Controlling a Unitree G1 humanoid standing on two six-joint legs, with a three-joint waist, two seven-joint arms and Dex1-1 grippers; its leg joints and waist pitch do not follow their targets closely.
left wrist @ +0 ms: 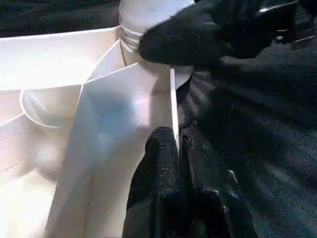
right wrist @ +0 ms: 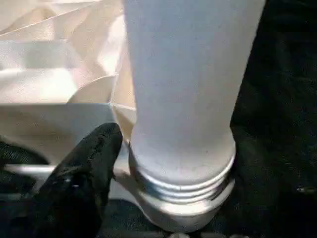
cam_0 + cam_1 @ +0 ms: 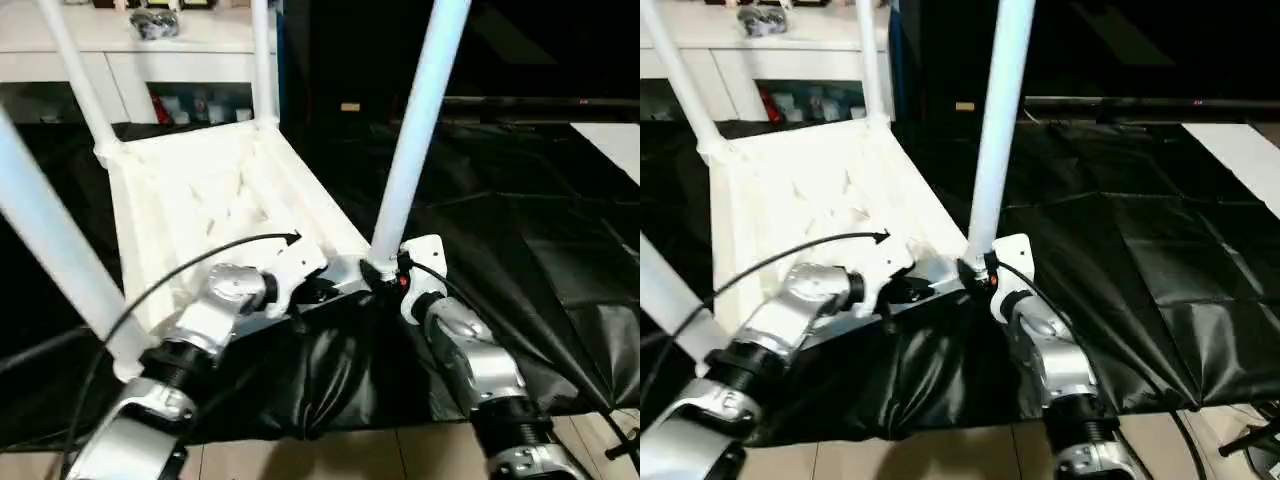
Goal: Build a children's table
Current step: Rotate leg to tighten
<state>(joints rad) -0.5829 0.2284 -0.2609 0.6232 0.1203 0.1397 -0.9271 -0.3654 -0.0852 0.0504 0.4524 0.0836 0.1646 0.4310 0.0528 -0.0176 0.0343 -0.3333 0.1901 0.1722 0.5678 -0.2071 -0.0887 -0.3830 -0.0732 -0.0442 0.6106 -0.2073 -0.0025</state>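
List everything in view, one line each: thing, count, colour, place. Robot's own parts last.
Table top: one, white, upside down on the black sheet.
Legs: four, white, upright at the top's corners.
Black sheet: one, black, spread over the work table.
Cabinet: one, white, behind the table.
Left gripper: one, black, shut on the top's edge wall.
Right gripper: one, black, at the base of the near right leg.
Forearms: two, silver, nearest the camera.
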